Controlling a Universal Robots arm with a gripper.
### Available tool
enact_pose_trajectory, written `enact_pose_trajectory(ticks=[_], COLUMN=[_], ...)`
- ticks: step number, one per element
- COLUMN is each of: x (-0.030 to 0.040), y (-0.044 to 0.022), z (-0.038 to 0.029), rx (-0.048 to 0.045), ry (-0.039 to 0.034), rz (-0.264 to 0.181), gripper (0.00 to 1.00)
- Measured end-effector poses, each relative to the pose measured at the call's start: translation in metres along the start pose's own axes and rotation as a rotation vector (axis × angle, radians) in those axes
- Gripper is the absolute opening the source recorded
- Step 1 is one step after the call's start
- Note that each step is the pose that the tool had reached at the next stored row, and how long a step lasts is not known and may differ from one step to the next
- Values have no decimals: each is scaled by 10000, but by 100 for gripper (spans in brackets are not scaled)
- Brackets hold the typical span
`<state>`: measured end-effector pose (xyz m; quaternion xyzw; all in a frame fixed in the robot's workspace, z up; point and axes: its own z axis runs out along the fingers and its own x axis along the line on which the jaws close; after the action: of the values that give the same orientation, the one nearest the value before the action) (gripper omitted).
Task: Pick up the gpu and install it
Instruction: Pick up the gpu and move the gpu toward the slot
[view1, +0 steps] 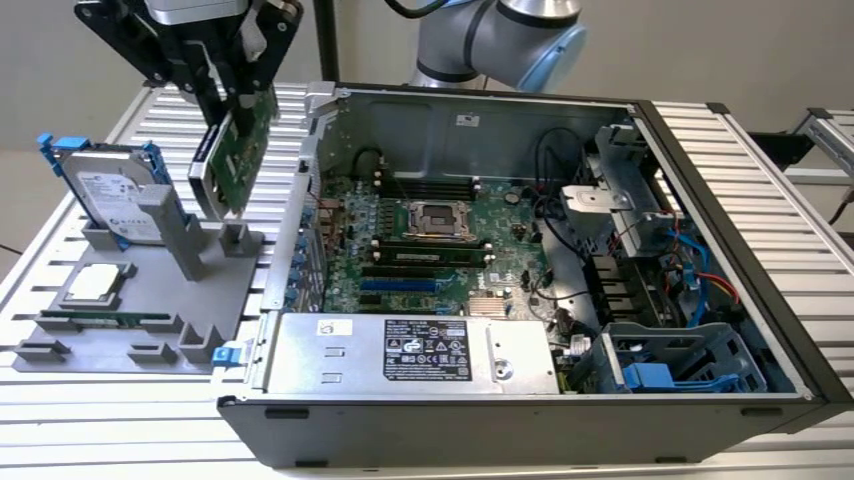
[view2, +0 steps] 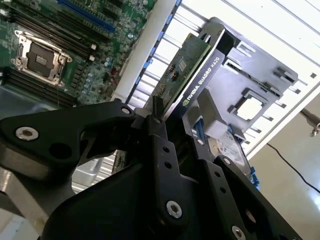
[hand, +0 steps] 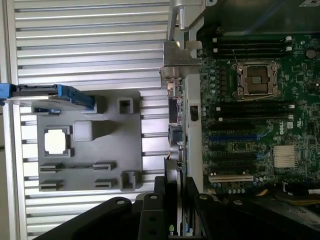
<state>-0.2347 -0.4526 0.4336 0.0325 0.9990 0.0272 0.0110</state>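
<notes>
- The tool (view1: 230, 95) was clamped narrowly on the gpu (view1: 240, 150), with its black fingers (view2: 156, 114) pressed against the card's two faces near the upper edge.
- The gpu hung on edge and slightly tilted, above the end of a gray holder (view1: 200, 300) nearest the case. Its lower corner was near the holder's upright posts; whether it touched them could not be told.
- In the second wrist view the gpu (view2: 192, 75) showed its green board face beside a black cooler edge. In the first wrist view the card (hand: 176, 125) appeared edge-on, running away from the tool (hand: 175, 200).
- On the holder, a silver hard drive (view1: 114, 195) with blue rails stood upright. A square processor chip (view1: 94, 283) lay flat in its pocket, and a narrow memory stick (view1: 107, 320) lay near the front edge.
- Just beside the holder, toward the exterior view's right, sat an open computer case (view1: 467, 120) with its green motherboard (view1: 400, 250) exposed.
- Holder and case both rested on a slatted metal table (view1: 747, 140).
</notes>
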Motion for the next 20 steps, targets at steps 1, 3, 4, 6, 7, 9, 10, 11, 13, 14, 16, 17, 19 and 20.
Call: enact_pose_trajectory(ticks=[1, 3, 4, 6, 7, 9, 10, 11, 13, 14, 16, 17, 19, 20], x=[-21, -58, -76, -113, -132, -168, -185, -203, -240, -257, -293, -310, -347, -365], y=[1, 4, 5, 7, 9, 11, 12, 13, 16, 16, 19, 20, 22, 23], z=[0, 1, 2, 2, 3, 4, 4, 4, 5, 6, 7, 7, 8, 8], rx=[0, 1, 0, 0, 1, 0, 1, 1, 1, 0, 0, 0, 0, 0], ry=[0, 0, 0, 1, 1, 0, 1, 1, 1, 0, 0, 1, 0, 1], rz=[0, 0, 0, 0, 0, 0, 0, 0, 0, 0, 0, 0, 0, 0], gripper=[0, 0, 0, 0, 0, 0, 0, 0, 0, 0, 0, 0, 0, 0])
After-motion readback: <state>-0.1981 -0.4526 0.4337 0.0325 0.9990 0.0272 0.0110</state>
